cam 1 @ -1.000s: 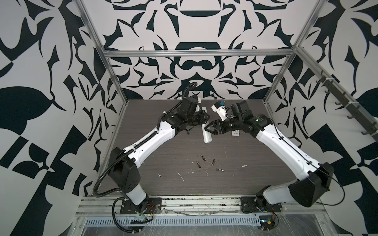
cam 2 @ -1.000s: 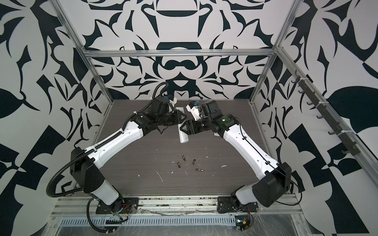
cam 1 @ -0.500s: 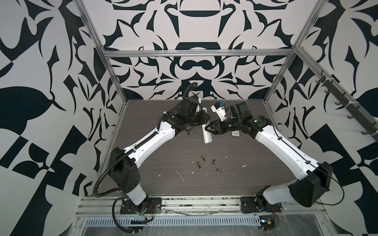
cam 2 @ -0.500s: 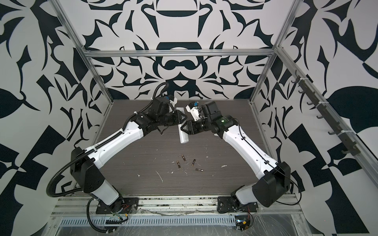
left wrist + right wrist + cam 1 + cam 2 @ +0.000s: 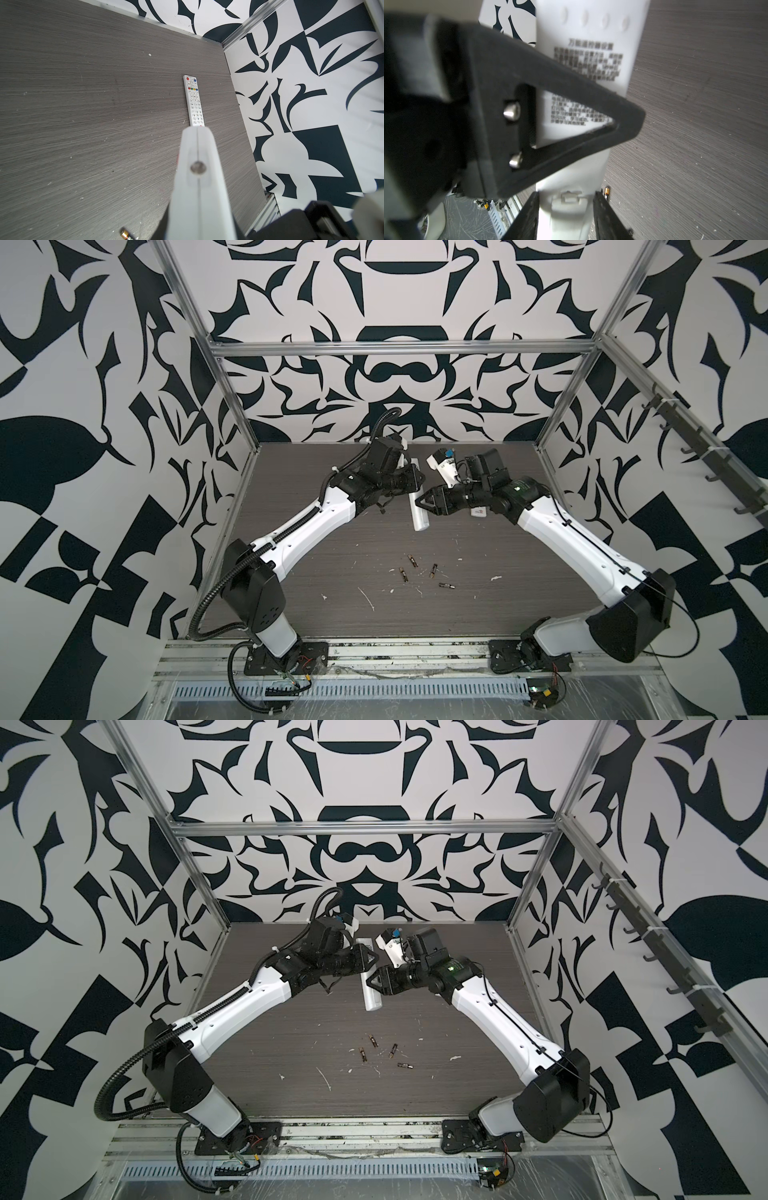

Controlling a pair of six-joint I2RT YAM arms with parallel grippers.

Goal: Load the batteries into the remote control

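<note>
We find the left pincer [image 5: 417,483] closed on one end of a white remote control [image 5: 419,518], which it holds clear of the grey wood-grain counter [image 5: 316,572] near the back middle of the enclosure; both top views show this. In the right wrist view the remote control [image 5: 591,52] presents its back face, printed with blocks of small text, and one black triangular finger [image 5: 500,68] of the left pincer lies across that face. The right pincer [image 5: 422,504] meets the same remote control from the opposite side, at its free end. Its two dark fingers [image 5: 527,216] stand narrowly apart at the two side edges of the body, with the catch of the battery cover [image 5: 570,196] between them. Whether they press on the body we cannot tell. In the left wrist view the held remote control [image 5: 197,176] appears end-on, with its seam and a small round emitter facing the camera. The batteries [image 5: 432,570], four in number, lie loose on the counter nearer the front, well apart from both pincers. They are grouped close together but do not touch one another. White scraps [image 5: 368,597] are scattered around them. A second remote control [image 5: 194,101] lies flat on the counter, buttons up, beside the right-hand wall. In a top view only a small part of it [image 5: 478,512] shows under the right arm.
</note>
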